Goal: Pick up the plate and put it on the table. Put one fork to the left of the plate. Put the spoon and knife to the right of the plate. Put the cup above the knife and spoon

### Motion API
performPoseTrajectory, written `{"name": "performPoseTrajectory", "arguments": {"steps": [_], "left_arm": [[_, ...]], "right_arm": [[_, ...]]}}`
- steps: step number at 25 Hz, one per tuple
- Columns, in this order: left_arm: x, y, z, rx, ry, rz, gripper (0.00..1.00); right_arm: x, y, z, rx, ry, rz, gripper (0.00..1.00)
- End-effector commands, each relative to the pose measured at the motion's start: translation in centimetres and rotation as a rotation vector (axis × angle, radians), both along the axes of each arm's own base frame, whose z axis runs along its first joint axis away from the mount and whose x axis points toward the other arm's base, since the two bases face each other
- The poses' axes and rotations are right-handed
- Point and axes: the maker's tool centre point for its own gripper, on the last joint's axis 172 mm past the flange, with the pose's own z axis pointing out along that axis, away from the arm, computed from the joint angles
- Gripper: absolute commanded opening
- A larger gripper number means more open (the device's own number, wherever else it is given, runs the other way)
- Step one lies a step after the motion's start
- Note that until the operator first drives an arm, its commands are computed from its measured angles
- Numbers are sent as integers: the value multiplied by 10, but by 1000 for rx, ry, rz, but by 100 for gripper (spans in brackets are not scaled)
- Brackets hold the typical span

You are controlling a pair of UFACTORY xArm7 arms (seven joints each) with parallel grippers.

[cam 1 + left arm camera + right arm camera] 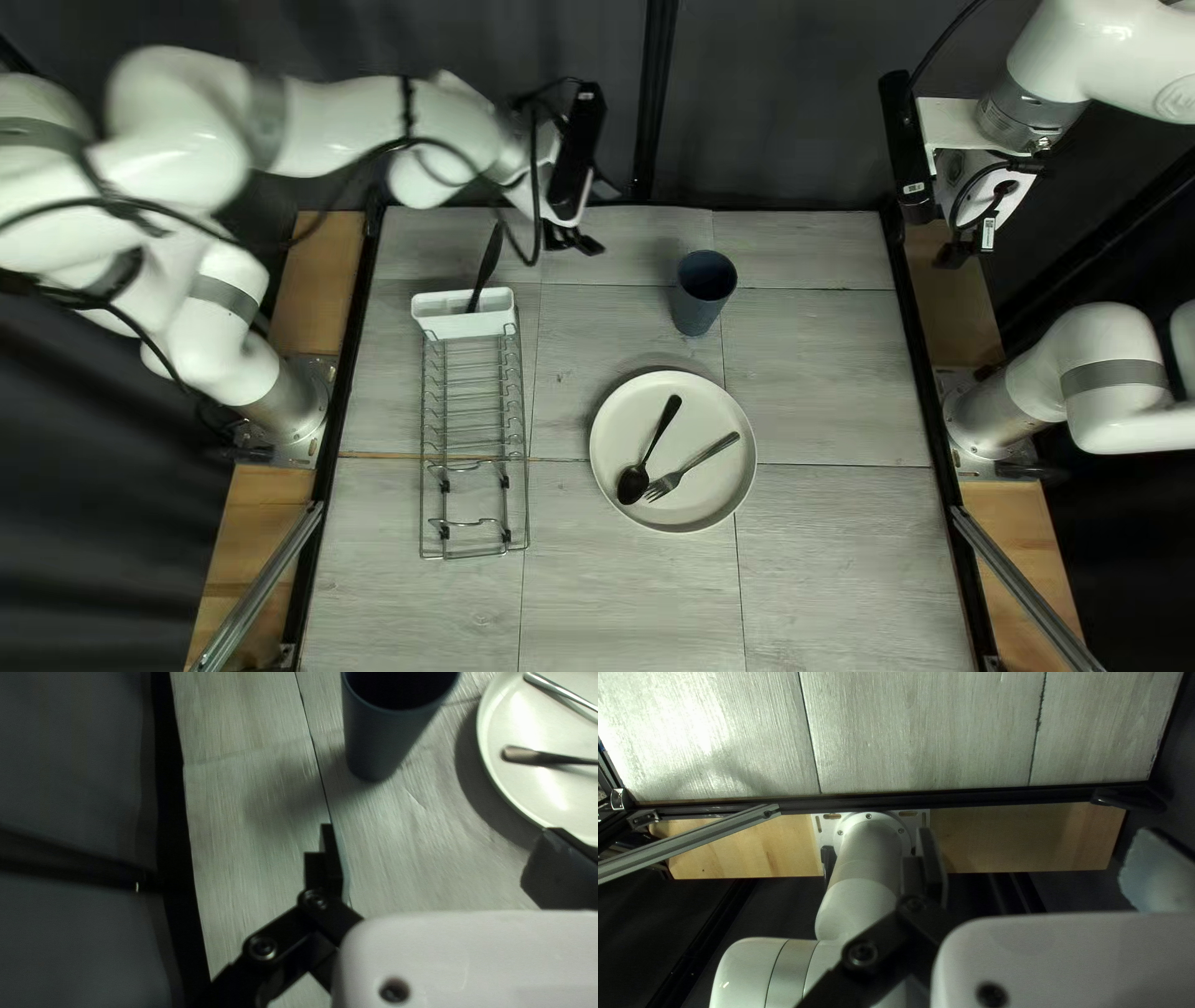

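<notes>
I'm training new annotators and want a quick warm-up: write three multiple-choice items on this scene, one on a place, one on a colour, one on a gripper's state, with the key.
1. Where do the spoon and fork lie?
A) in the wire rack
B) on the plate
C) in the white holder

2. What colour is the cup?
A) dark blue
B) red
C) yellow

3. How does the left gripper stand?
A) shut on the cup
B) shut on the plate
C) open

Key:
1 B: the top left view shows both inside the plate's rim.
2 A: its wall looks dark blue in the top left view.
3 C: its fingers stand wide apart in the left wrist view.
</notes>
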Motion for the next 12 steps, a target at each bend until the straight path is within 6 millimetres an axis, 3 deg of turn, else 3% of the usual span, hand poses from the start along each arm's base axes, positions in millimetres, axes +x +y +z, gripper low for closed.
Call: {"name": "performPoseTrajectory", "arguments": {"steps": [1, 6, 12], "left_arm": [[-53, -48, 46, 103, 205, 6, 100], [-63, -69, 62, 183, 368, 75, 100], [-63, -69, 62, 183, 368, 75, 100]], "right_arm": [[0, 0, 0, 0, 0, 0, 100], [0, 0, 0, 0, 0, 0, 100], [0, 0, 0, 0, 0, 0, 100]]}}
